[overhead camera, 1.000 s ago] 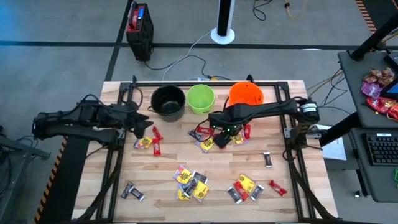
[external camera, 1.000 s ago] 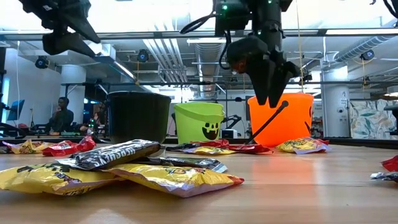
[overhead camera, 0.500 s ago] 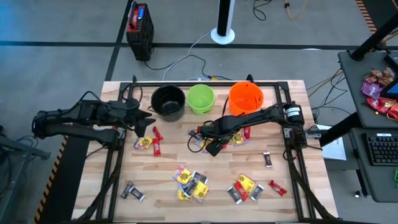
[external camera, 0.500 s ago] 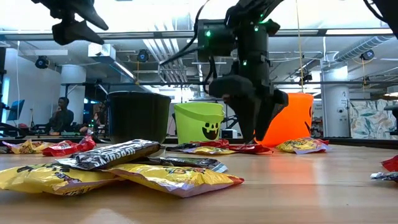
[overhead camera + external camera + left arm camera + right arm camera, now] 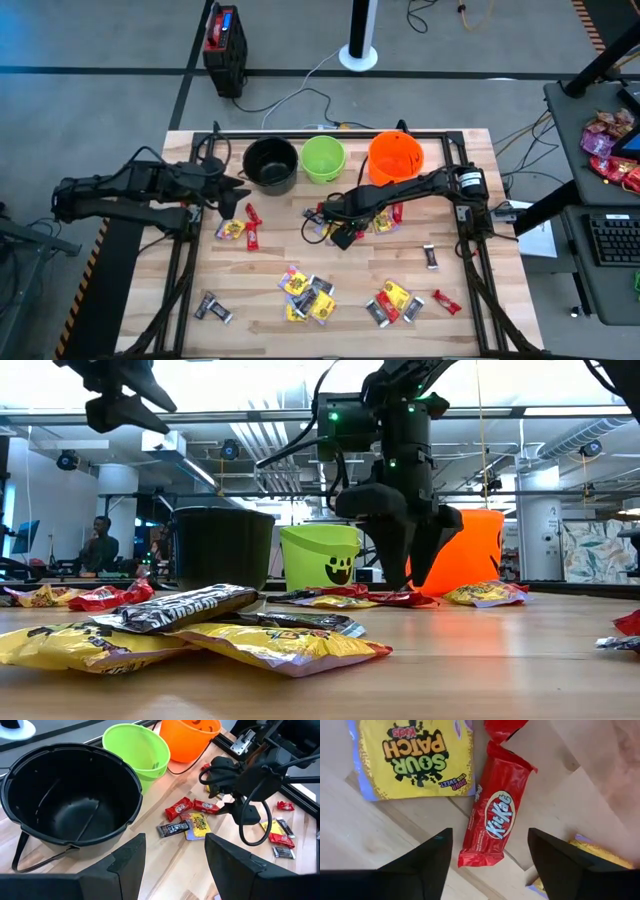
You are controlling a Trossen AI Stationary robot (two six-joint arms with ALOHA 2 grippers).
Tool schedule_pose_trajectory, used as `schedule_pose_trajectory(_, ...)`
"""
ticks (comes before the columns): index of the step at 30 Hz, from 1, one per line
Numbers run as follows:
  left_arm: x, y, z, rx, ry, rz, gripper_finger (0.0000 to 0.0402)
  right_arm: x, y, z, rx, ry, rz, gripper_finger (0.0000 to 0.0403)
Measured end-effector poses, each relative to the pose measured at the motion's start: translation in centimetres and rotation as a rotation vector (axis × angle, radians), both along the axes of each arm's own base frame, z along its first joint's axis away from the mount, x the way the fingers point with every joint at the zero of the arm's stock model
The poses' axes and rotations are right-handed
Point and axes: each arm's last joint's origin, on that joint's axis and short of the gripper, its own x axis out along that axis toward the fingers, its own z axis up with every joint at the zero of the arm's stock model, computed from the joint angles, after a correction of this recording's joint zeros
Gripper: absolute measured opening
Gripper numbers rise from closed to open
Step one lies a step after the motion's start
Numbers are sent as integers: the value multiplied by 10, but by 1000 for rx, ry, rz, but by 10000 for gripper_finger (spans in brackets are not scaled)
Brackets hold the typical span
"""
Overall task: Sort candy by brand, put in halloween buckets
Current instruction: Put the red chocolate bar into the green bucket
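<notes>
— While the right claw [image 5: 341,238] hangs low over the table [image 5: 460,330], how do its fingers stand?
— Spread wide, gripping nothing. Item one: a red KitKat bar [image 5: 492,822] lies flat on the wood between the fingertips [image 5: 425,865], untouched. Item two: a yellow Sour Patch packet [image 5: 415,757] lies just beside that bar.
— And farther out from that claw?
— Item three: an orange bucket [image 5: 394,156], a lime green bucket [image 5: 323,158] and a black bucket [image 5: 270,163], upright in a row along the far edge of the table, the orange one nearest the right claw. Item four: more candy, loose, namely a cluster of yellow and dark wrappers [image 5: 308,293] toward the near edge, a second cluster [image 5: 392,302] beside it, a dark bar [image 5: 213,307] near the near left corner and a red piece [image 5: 445,301] toward the right edge.
— The left claw [image 5: 228,200]?
— Raised beside the black bucket, near the left edge, fingers apart and empty. Two red bars and a yellow packet [image 5: 231,229] lie just beyond it.
</notes>
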Motion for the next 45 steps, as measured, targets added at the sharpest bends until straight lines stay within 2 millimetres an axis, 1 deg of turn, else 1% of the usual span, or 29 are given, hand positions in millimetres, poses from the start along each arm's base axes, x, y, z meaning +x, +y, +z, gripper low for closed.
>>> schedule_pose_trajectory(2,1,0,0,0,3,0,187,-1,0,-2,-1,7,16,267)
schedule_pose_trajectory(5,1,0,-1,7,9,1,187,0,1,-8,21,-25,44,268)
schedule_pose_trajectory(8,2,0,-1,13,11,-4,187,-3,1,-14,56,-18,48,257)
schedule_pose_trajectory(11,3,0,-1,14,9,-5,187,-8,1,-21,72,-1,50,237)
schedule_pose_trajectory(14,3,0,-1,19,8,-6,187,-12,2,-26,86,1,51,210)
schedule_pose_trajectory(16,3,0,-1,22,7,-8,187,-13,1,-27,87,6,56,185)
schedule_pose_trajectory(22,4,0,0,22,-2,-8,187,-12,2,-24,103,5,80,88)
schedule_pose_trajectory(24,5,0,0,23,-7,-8,187,-11,2,-21,118,4,88,62)
schedule_pose_trajectory(26,5,0,1,23,-11,-7,187,-9,3,-19,134,-5,94,45)
schedule_pose_trajectory(28,5,0,1,23,-16,-8,187,-10,4,-15,138,-1,99,41)
schedule_pose_trajectory(31,6,0,1,23,-19,-8,187,-13,4,-2,136,-14,99,38)
schedule_pose_trajectory(34,6,0,2,33,-23,-15,187,-16,3,20,130,-33,100,40)
schedule_pose_trajectory(37,7,0,2,40,-26,-19,187,-14,1,49,120,-127,103,40)
schedule_pose_trajectory(39,8,0,4,40,-37,-19,187,-11,-4,73,111,-219,98,39)
schedule_pose_trajectory(42,9,0,7,41,-60,-20,187,-2,-22,103,48,-379,75,38)
schedule_pose_trajectory(44,10,0,8,41,-76,-19,187,6,-40,117,-20,-475,61,39)
schedule_pose_trajectory(45,10,0,8,41,-83,-19,187,10,-51,121,-48,-515,53,39)
